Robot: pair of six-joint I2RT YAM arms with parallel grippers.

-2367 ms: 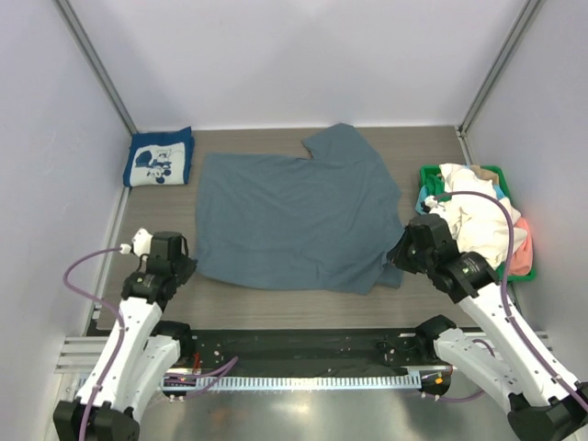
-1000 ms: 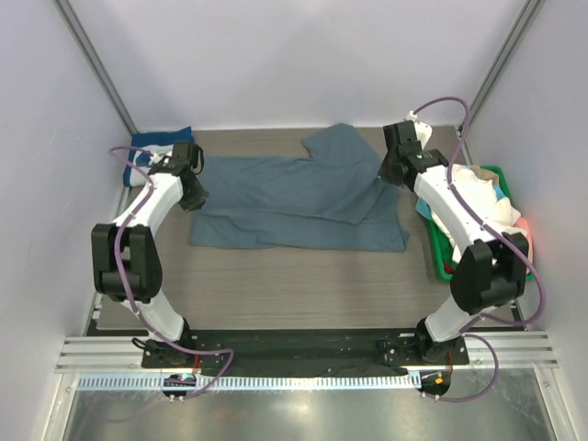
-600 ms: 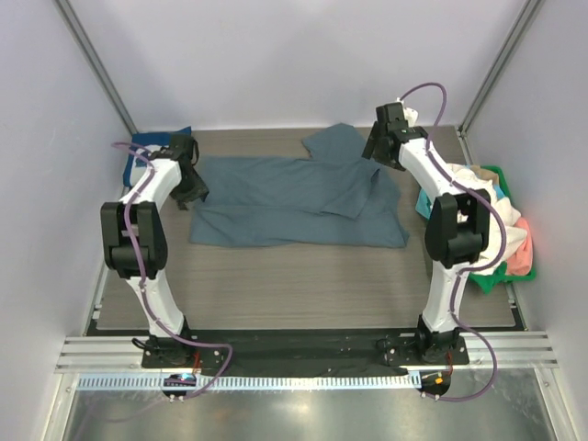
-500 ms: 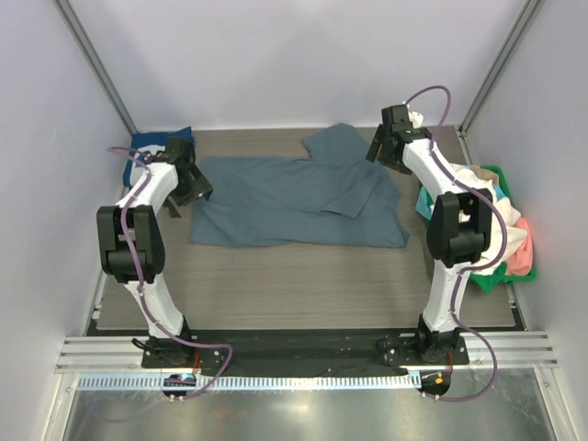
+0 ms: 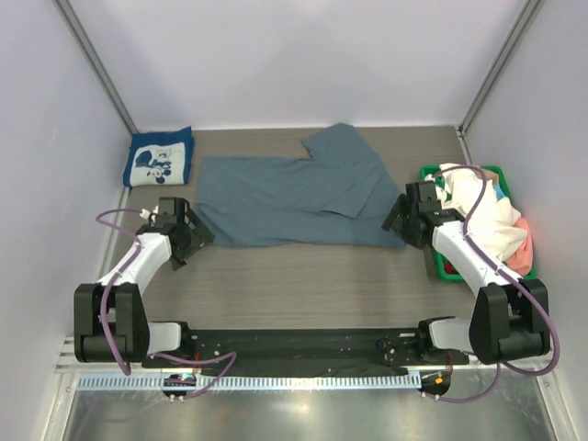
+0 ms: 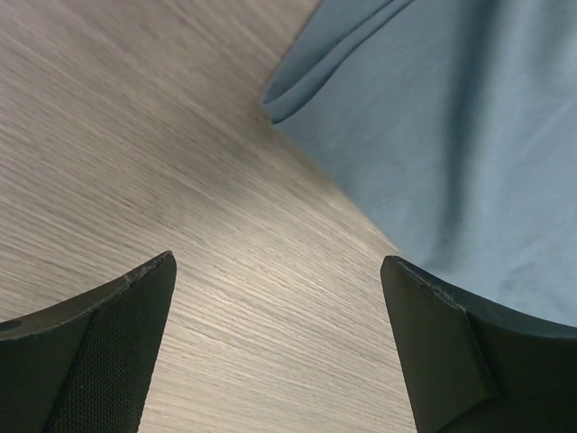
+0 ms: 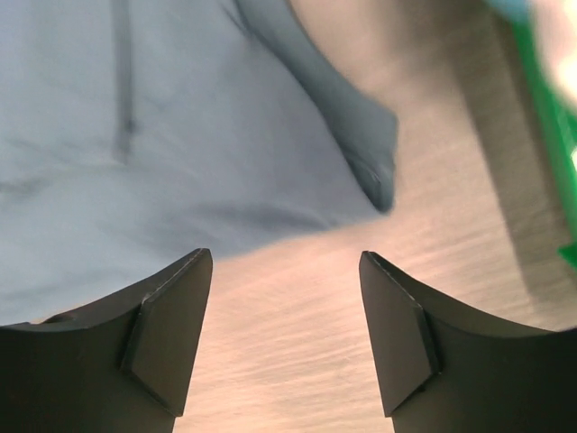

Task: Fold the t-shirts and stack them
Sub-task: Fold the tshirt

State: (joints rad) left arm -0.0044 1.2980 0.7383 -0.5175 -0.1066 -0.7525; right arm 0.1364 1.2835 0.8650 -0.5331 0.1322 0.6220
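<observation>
The slate-blue t-shirt [image 5: 294, 195] lies folded in half lengthwise across the table, one sleeve sticking out toward the back. My left gripper [image 5: 188, 241] hangs open just off its near left corner, and in the left wrist view the gripper [image 6: 278, 262] has only bare table between its fingers, the shirt's folded corner [image 6: 433, 135] ahead. My right gripper [image 5: 397, 218] stands open at the near right corner, and the right wrist view shows the gripper [image 7: 284, 254] empty with the shirt [image 7: 180, 135] just beyond. A navy t-shirt with a white cartoon print [image 5: 159, 157] lies folded at the back left.
A green basket [image 5: 428, 174] at the right edge holds a heap of white [image 5: 478, 216] and pink [image 5: 522, 248] t-shirts, close to my right arm. The basket's green wall [image 7: 545, 108] shows at the right of the right wrist view. Walls close in the left, right and back.
Both grippers opened and let go of the shirt's edge at the far side. Both arms then pulled back to the near corners of the folded shirt.
</observation>
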